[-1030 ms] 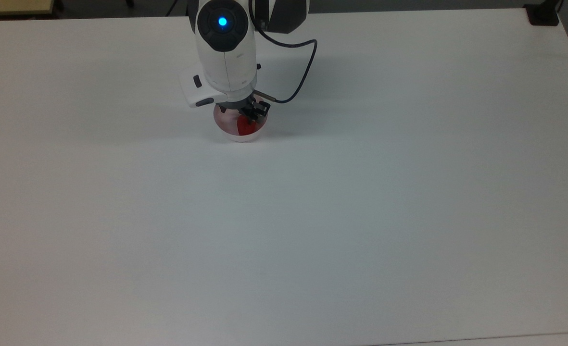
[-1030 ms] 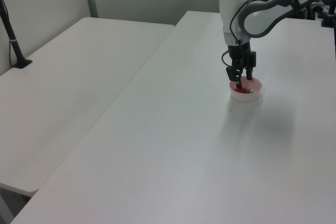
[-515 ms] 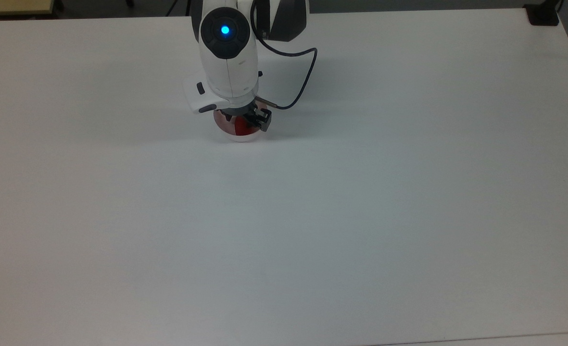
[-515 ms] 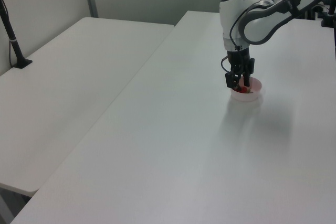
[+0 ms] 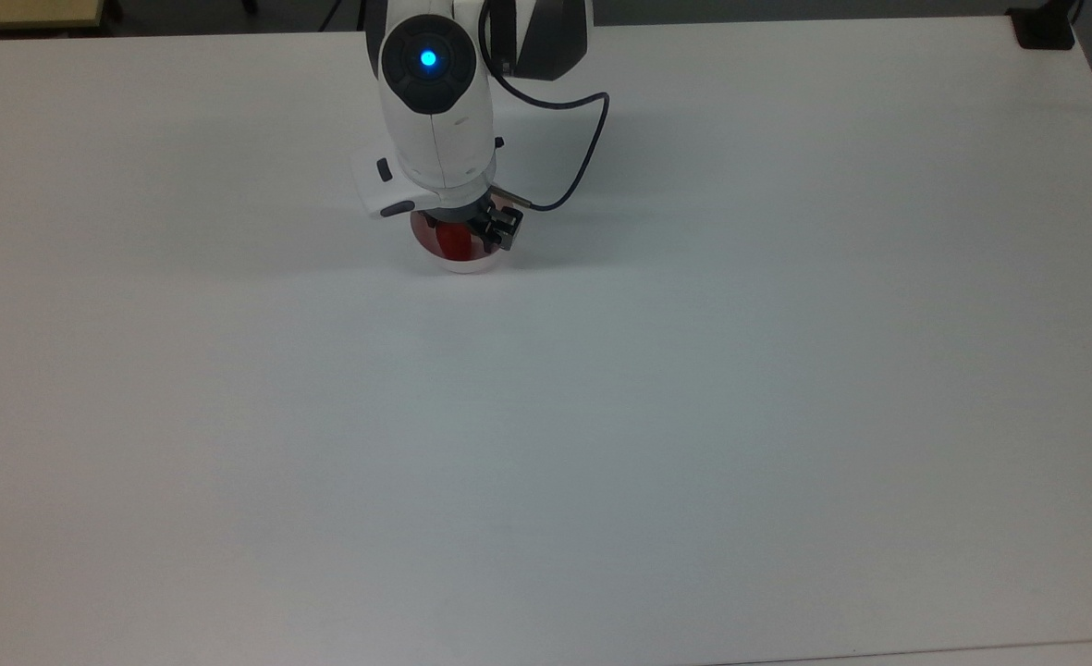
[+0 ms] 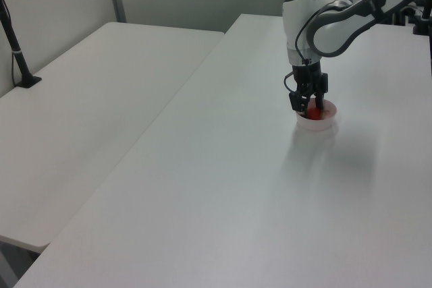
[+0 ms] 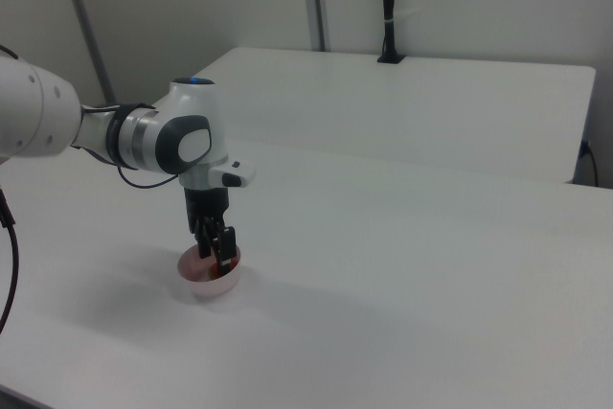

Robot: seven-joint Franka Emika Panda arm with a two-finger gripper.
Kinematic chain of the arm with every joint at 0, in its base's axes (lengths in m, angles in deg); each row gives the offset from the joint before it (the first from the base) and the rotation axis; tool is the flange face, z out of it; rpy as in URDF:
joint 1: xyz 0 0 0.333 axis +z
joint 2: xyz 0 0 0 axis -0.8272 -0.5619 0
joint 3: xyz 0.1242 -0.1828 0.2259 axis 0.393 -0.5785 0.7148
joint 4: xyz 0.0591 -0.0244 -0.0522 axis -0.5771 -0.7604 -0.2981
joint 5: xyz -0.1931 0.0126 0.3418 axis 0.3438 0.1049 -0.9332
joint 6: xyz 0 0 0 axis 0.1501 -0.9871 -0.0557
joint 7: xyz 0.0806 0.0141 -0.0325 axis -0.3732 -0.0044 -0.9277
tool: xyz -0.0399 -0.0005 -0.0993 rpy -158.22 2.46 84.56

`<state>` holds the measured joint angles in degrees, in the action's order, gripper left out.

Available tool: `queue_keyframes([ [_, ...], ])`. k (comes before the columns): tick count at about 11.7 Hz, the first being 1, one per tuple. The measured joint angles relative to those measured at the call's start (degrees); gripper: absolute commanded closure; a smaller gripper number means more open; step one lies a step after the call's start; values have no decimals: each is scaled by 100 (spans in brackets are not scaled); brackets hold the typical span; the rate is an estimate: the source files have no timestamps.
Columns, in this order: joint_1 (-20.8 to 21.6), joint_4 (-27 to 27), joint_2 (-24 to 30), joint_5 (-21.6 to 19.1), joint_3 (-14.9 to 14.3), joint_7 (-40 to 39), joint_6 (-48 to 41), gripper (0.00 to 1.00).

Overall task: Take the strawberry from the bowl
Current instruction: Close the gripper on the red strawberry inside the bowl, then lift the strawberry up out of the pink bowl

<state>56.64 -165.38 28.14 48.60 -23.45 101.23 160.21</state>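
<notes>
Gripper [image 6: 310, 106] lowered into bowl [image 6: 325, 124], around strawberry [image 5: 458, 240]

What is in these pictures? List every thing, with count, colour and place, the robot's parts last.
bowl: one, pale pink, on the near table, under the claw.
strawberry: one, red, inside the bowl.
near table: one, white, holds the bowl.
second table: one, white, beside the near table, at the left view's left.
black post: one, standing on the second table.
arm: one, white with dark joints and a blue light on top.
cable: one, black, looping from the arm.
claw: one, black, lowered into the bowl at the strawberry.
</notes>
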Motion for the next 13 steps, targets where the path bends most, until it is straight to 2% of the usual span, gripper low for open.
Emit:
queue_keyframes([
  [2,-4,-2,0,0,0,0,-1,27],
  [7,-4,-16,-67,-1,0,0,2,33],
  [9,-4,-17,-107,-1,0,-7,4,51],
  [10,-4,-17,-108,-1,0,-9,4,58],
  [13,-7,25,-59,-1,-1,-123,-53,59],
])
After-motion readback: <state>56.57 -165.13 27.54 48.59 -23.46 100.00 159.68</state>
